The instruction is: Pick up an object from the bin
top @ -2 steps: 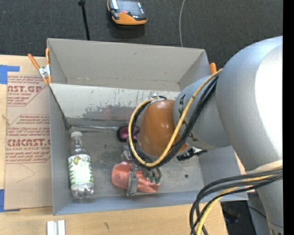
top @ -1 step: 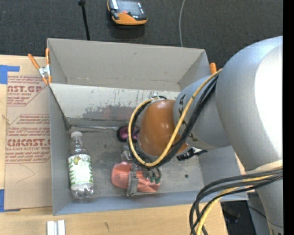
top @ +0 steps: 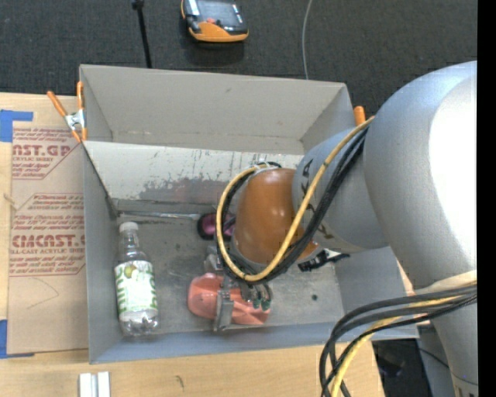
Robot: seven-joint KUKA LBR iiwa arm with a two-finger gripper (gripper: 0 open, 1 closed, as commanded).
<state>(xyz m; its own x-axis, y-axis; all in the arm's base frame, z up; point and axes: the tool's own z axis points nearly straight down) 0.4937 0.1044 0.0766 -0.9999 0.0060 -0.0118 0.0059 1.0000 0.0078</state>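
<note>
The gripper (top: 225,304) is right over a pink lump (top: 201,297) at 6 o'clock in the bin (top: 209,101) (open or closed, I cannot tell). A clear bottle (top: 136,283) lies at 8 o'clock, its green label unreadable. Farther back sits a small purple thing (top: 208,225).

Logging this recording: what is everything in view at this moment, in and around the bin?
bin: 1, grey metal, middle of the view
bottle: 1, clear plastic with a green and white label, lying along the left side of the bin floor
pink object: 1, salmon pink, front middle of the floor, partly under the gripper
purple object: 1, dark purple, small, near the back wall, partly hidden by the arm
device: 1, orange and black, on the dark floor beyond the bin
arm: 1, silver-grey, reaching in from the right
wrist cover: 1, orange-brown, ringed by yellow and black cables
gripper: 1, dark, down at the pink object
</note>
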